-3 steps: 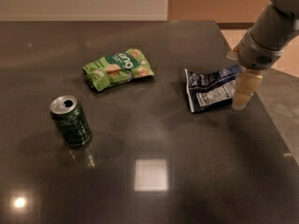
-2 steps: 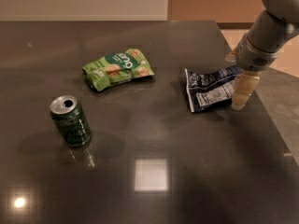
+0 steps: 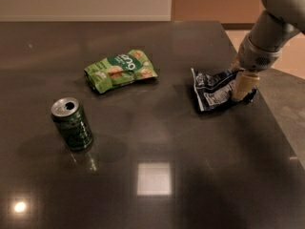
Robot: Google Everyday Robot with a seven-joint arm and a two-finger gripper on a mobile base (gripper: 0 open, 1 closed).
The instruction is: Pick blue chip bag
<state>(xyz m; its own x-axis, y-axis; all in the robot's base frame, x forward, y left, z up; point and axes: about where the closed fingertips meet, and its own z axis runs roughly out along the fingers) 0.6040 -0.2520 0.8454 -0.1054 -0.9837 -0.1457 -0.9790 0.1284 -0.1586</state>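
Little has shifted since a second ago: the upper arm sits a touch lower and further left in view, the claw [image 3: 243, 87] has edged slightly left, and the bag has shifted slightly. Claw hangs low at the right side of the counter [image 3: 200, 156], appearing to touch the right end of the blue chip bag [image 3: 213, 89]. Clenched or released: cannot tell from this angle. Bag lies flat near the counter's right edge, long axis roughly left-right across the view. Nearly all of its body stretches leftward from the claw, toward the counter's middle. Judgement: the grip must close across this near end, then lift. Farther left, well apart: green snack bag [image 3: 121, 70]. Beyond it, nearer the camera: upright green can [image 3: 72, 124].
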